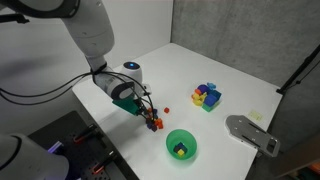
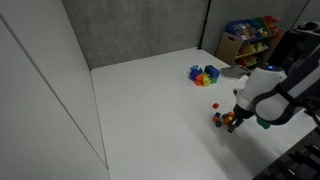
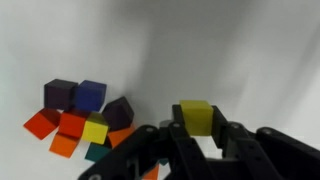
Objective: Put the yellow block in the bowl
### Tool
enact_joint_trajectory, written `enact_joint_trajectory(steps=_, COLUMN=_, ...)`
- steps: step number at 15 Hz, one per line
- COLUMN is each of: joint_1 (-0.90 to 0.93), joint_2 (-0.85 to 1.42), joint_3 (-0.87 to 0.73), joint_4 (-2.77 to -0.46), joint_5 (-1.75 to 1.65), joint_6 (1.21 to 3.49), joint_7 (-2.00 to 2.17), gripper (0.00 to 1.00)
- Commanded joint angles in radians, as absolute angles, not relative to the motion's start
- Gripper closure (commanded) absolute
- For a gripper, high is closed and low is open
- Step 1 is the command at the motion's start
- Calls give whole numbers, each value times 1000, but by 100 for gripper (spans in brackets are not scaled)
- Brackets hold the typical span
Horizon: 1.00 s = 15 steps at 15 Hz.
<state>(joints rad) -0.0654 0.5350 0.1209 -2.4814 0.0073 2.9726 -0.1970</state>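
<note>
Fingers (image 3: 238,142) of the gripper (image 3: 200,130) sit tight against both sides of the yellow block (image 3: 198,116) in the wrist view. We read them as clamped on it, w/ its top face showing betw. the dark tips. It's off the table (image 1: 230,70), not resting on it.

Also in the wrist view, a loose pile (image 3: 85,120) of small blocks lies toward the picture's left edge, near the gripper but apart from the yellow block. We make out purple, blue, orange, red, teal and a second yellow piece in it.

In both ext. views the gripper (image 1: 148,116) (image 2: 232,120) is low over the table, right by that pile (image 1: 153,124) (image 2: 221,119). The bowl (image 1: 192,140) stands upright on the table near the pile, toward the front edge. The yellow block is outside it, over by the pile. Sth. small, yellowish and dark, lies inside the bowl; we can't say what.

A red block (image 1: 167,97) (image 2: 214,105) lies alone betw. the pile and a cluster (image 1: 207,96) (image 2: 205,75) of multicoloured blocks farther back on the table. A flat grey device (image 1: 250,133) sits at the table's edge, near the bowl. In an ext. view a shelf (image 2: 250,35) w/ colourful items stands beyond the table.
</note>
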Motion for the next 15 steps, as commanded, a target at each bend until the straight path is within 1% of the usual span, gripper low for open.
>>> enact_joint_trajectory(steps=1, joint_1=-103, joint_2=360, joint_3=101, joint_4=-2551, joint_5=-2, joint_6=2909, joint_7=-189, gripper=90)
enact_joint_trajectory(steps=6, joint_1=-145, joint_2=223, joint_3=-15, joint_4=-2584, joint_5=-17, joint_6=2843, joint_7=-203, gripper=90)
enact_joint_trajectory(steps=11, joint_1=-192, joint_2=217, joint_3=-167, joint_4=-2535, joint_5=-66, joint_6=2820, joint_7=-188, gripper=90)
enact_joint_trajectory(steps=15, joint_1=-218, joint_2=244, joint_3=-237, joint_4=-2474, joint_5=-86, joint_6=2814, joint_7=-165, gripper=90)
